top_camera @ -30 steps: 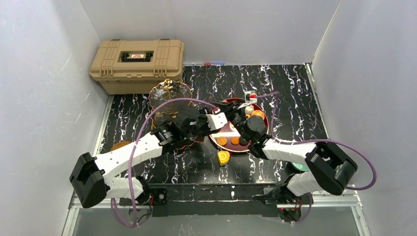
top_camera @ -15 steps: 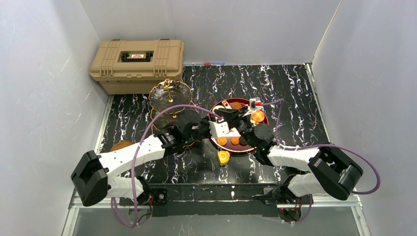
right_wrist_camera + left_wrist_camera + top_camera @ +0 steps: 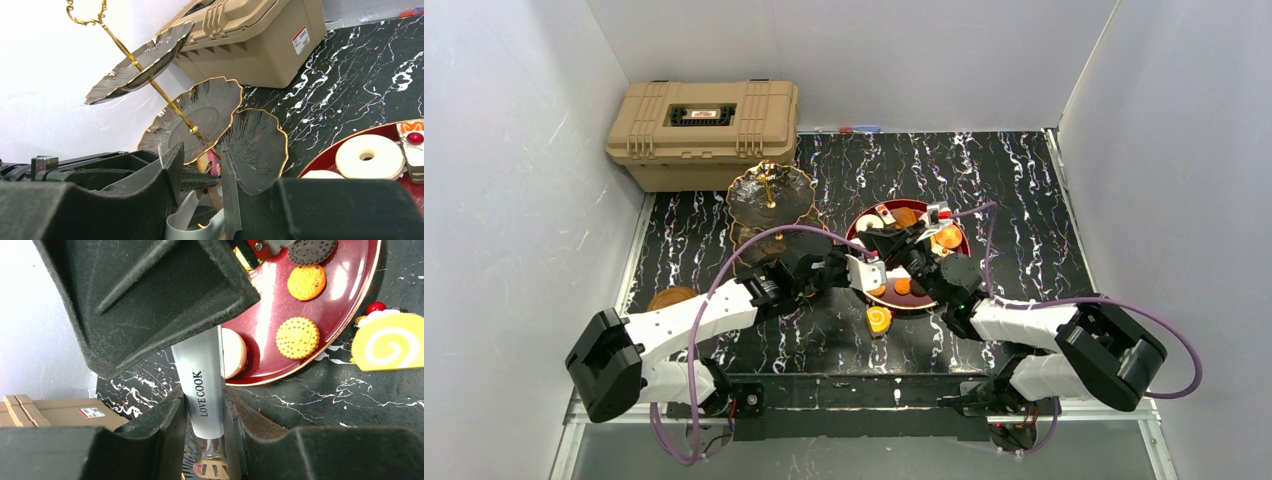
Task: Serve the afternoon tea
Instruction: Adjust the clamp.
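White tongs (image 3: pixel 202 385) marked LOVE COOK lie between the fingers of my left gripper (image 3: pixel 205 400), which is shut on their handle. My right gripper (image 3: pixel 202 155) is partly open round the tongs' grey bent end (image 3: pixel 195 220), so both grippers meet over the left edge of the red plate (image 3: pixel 921 305). On that plate lie biscuits (image 3: pixel 297 337), a white macaron (image 3: pixel 234 352), a white donut (image 3: pixel 370 156) and a small cherry cake (image 3: pixel 412 140). A yellow swiss roll (image 3: pixel 879 320) lies on the table just in front of the plate. The dark three-tier stand (image 3: pixel 769 195) with gold rims stands to the left.
The big tan case (image 3: pixel 702 130) sits at the back left, just behind the stand. A brown saucer (image 3: pixel 671 297) lies at the left edge beside my left arm. White walls close in the black marbled table on three sides.
My left gripper has closed on the tongs. Both grippers drifted slightly toward the near side, uncovering the stand's top and more of the plate's far side.
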`<control>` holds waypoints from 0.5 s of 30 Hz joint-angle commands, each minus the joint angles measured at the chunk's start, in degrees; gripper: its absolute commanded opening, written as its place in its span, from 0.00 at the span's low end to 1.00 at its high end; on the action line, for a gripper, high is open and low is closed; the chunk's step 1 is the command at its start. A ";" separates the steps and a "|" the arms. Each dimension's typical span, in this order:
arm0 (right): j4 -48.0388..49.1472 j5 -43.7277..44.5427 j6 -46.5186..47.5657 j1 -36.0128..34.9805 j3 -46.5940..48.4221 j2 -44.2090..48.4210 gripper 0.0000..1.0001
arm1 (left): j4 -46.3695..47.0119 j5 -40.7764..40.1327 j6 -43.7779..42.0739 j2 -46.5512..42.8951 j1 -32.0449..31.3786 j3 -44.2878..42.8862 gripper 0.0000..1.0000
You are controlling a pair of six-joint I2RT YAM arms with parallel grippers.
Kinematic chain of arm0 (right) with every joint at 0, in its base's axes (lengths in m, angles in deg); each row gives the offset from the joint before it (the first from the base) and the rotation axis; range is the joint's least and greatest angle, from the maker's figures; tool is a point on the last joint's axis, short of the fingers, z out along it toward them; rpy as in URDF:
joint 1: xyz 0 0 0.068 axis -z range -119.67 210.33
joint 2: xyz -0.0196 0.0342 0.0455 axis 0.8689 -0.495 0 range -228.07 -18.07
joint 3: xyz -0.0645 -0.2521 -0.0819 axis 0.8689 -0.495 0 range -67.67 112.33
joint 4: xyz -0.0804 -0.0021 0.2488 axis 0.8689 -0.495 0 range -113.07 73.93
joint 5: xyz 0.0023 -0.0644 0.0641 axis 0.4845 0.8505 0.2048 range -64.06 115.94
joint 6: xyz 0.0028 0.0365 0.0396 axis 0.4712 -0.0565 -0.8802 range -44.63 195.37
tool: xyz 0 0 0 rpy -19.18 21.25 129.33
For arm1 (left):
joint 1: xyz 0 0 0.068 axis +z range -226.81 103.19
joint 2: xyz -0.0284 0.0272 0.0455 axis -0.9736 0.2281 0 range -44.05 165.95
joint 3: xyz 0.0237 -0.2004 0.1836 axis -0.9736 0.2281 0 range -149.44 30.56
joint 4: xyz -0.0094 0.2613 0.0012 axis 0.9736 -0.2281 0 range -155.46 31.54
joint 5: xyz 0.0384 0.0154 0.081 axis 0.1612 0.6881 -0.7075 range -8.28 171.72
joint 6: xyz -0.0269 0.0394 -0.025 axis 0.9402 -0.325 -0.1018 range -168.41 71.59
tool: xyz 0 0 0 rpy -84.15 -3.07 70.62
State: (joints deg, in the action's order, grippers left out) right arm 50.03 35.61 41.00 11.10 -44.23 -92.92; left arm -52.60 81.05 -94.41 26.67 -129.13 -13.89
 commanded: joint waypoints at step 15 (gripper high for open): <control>-4.67 -1.75 2.76 -0.95 1.62 8.73 0.62 | -3.31 -3.23 -2.84 -5.89 -0.31 2.77 0.07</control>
State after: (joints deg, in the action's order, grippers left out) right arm 46.64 33.31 42.53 10.37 -44.21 -86.10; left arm -56.03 78.61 -96.62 23.21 -129.13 -11.96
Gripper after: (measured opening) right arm 0.621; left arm 0.261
